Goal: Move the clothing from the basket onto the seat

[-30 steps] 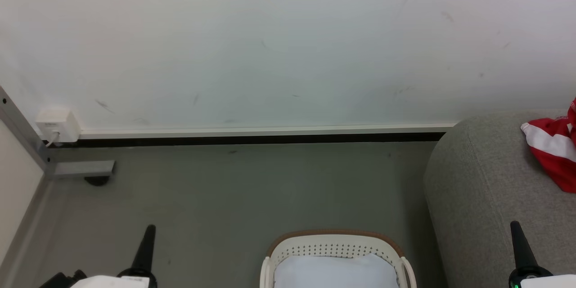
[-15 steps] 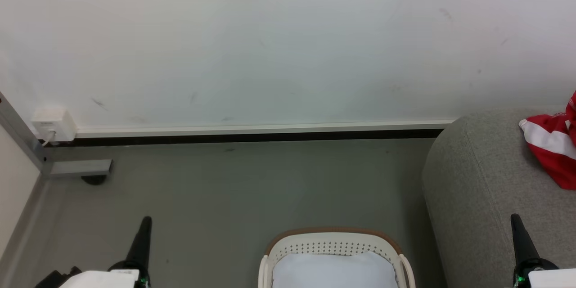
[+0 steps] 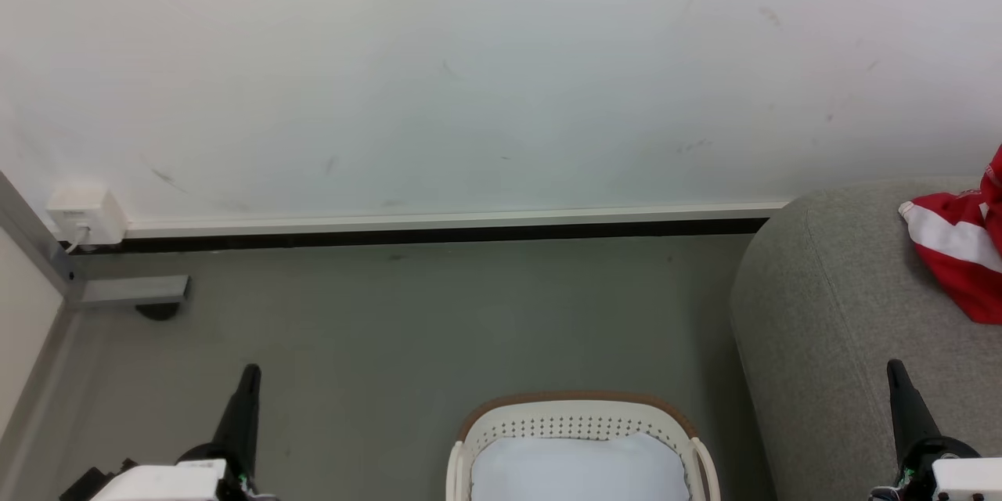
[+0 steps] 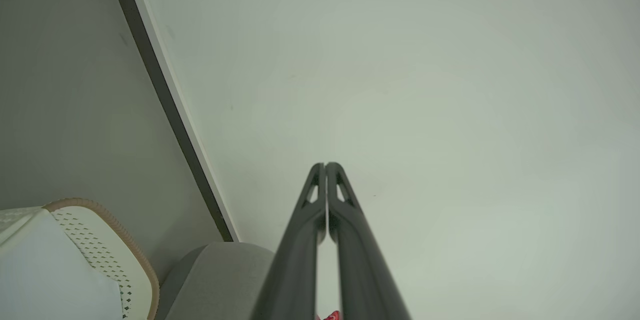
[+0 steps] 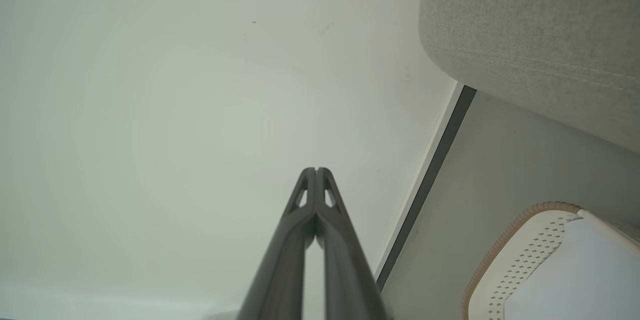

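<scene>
The red clothing (image 3: 959, 250) with white stripes lies on the grey seat (image 3: 838, 329) at the right edge of the head view. A sliver of it (image 4: 331, 316) peeks out low in the left wrist view. The cream basket (image 3: 579, 423) with a brown rim stands on the floor at bottom centre, holding a plain white cloth (image 3: 579, 470). My left gripper (image 3: 250, 370) is shut and empty, to the left of the basket. My right gripper (image 3: 895, 366) is shut and empty over the seat's front. Both wrist views show the fingers pressed together (image 4: 325, 166) (image 5: 316, 170).
A white wall with a dark baseboard (image 3: 438, 233) runs behind the grey floor. A white socket box (image 3: 84, 213) and a grey metal frame foot (image 3: 129, 291) sit at the left. The basket (image 5: 525, 260) and the seat (image 5: 540, 35) flank a floor gap.
The head camera has shifted slightly, so the whole scene sits a bit higher and further left. Both grippers reach a little higher in the picture and stay shut.
</scene>
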Robot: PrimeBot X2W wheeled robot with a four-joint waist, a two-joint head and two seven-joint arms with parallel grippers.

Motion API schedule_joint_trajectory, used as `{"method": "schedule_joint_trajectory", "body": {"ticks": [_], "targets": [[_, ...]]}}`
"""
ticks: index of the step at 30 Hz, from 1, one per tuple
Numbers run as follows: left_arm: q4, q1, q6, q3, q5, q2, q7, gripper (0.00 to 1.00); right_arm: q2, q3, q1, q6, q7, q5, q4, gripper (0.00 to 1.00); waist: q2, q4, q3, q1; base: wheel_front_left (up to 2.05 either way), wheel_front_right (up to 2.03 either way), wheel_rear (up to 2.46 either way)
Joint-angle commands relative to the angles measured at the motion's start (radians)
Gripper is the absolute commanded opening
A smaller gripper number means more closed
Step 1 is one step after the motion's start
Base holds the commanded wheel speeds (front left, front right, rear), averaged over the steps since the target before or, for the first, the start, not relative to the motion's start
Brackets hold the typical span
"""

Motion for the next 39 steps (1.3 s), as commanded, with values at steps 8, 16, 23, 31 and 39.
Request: {"method": "schedule_joint_trajectory", "body": {"ticks": [8,16,23,31,39], "targets": [[-0.006,-0.021,-0.01,0.015,-0.062,0.001,0.018,0.0,-0.009,-0.006,-0.024,0.0,0.02,0.07,-0.007,0.0,0.0,-0.004,0.005,0.0,0.0,0.0,0.0],[-0.006,-0.022,-0.011,0.02,-0.095,-0.001,0.027,0.0,-0.009,-0.007,-0.025,0.0,0.028,0.097,-0.007,0.0,0.0,-0.007,0.007,0.0,0.0,0.0,0.0],[-0.006,-0.022,-0.011,0.02,-0.095,-0.001,0.027,0.0,-0.009,-0.007,-0.025,0.0,0.028,0.097,-0.007,0.0,0.0,-0.007,0.007,0.0,0.0,0.0,0.0],[-0.006,-0.022,-0.011,0.02,-0.095,-0.001,0.027,0.0,-0.009,-0.007,-0.025,0.0,0.028,0.097,-0.007,0.0,0.0,-0.007,0.007,0.0,0.0,0.0,0.0],[-0.006,-0.022,-0.011,0.02,-0.095,-0.001,0.027,0.0,-0.009,-0.007,-0.025,0.0,0.028,0.097,-0.007,0.0,0.0,-0.007,0.007,0.0,0.0,0.0,0.0]]}}
